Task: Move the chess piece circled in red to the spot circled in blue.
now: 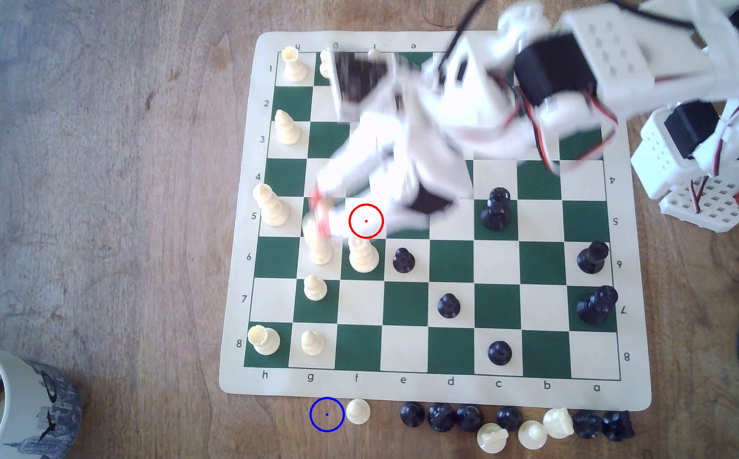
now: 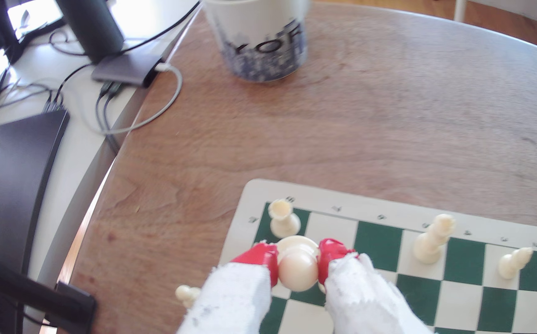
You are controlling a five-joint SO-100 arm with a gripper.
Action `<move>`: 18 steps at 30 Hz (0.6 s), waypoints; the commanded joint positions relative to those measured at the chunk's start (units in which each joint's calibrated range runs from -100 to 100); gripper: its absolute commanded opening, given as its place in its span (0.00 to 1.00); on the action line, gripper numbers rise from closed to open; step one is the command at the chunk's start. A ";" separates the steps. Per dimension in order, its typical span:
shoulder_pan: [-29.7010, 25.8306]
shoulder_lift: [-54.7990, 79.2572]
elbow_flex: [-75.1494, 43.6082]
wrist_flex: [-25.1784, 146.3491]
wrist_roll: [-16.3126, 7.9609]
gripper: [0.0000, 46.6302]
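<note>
A small cream-white plastic pawn with a round ball head (image 2: 298, 269) is pinched between the red-tipped, white-wrapped fingers (image 2: 262, 258) of the robot's gripper (image 2: 297, 261). In the wrist view it sits low in the frame, just right of centre, lifted above the near corner of the green-and-cream roll-up chess mat (image 2: 379, 234).

In the exterior view the white arm is motion-blurred across the upper middle of the frame, its red tips (image 1: 320, 212) just left of the red ring (image 1: 366, 221) at the frame's centre; the pawn itself cannot be made out there. The ringed square looks bare.

The blue-ringed patch of brown wooden tabletop (image 1: 326, 414) lies at the lower middle, just below the mat's edge, with a lone cream pawn (image 1: 358, 411) just to its right.

A white ceramic mug with a dark blue skyline print (image 1: 14, 401) stands in the lower left corner of the exterior view; what it holds is unclear.
</note>
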 commanded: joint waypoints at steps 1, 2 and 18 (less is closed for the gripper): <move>-5.71 5.75 -9.65 -0.32 0.20 0.00; -6.25 7.87 -11.46 -0.40 0.24 0.00; -9.15 38.26 -36.12 -0.48 0.68 0.03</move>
